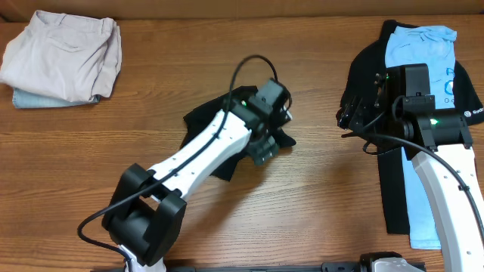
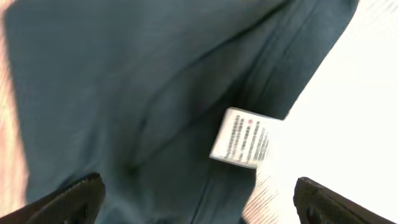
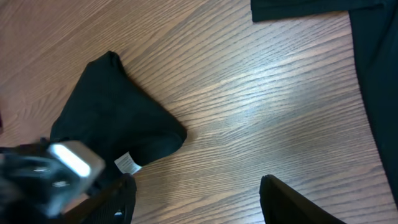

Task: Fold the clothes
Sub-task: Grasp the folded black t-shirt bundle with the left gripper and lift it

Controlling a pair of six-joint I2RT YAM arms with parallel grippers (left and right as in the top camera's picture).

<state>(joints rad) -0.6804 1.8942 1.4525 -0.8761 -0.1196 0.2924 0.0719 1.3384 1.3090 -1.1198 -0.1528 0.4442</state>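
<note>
In the middle of the table (image 1: pixel 325 196), your black T-shirt (image 1: pixel 200 121) sits in a bunched heap with its white neck tag (image 2: pixel 242 138) showing. Your left gripper (image 1: pixel 265 149) is right over it, fingers spread wide with nothing pinched between them. Over on the right, your right gripper (image 1: pixel 349 115) is spread apart and empty too, hanging by the left edge of the black shirt (image 1: pixel 469 98) that's got the light blue tee (image 1: pixel 420 45) lying on top.

Black T-shirt (image 3: pixel 112 118), white printed tag (image 2: pixel 242 138), light blue tee (image 1: pixel 420 45), beige garment (image 1: pixel 64 53), brown wood-grain table (image 1: pixel 318 211)
</note>
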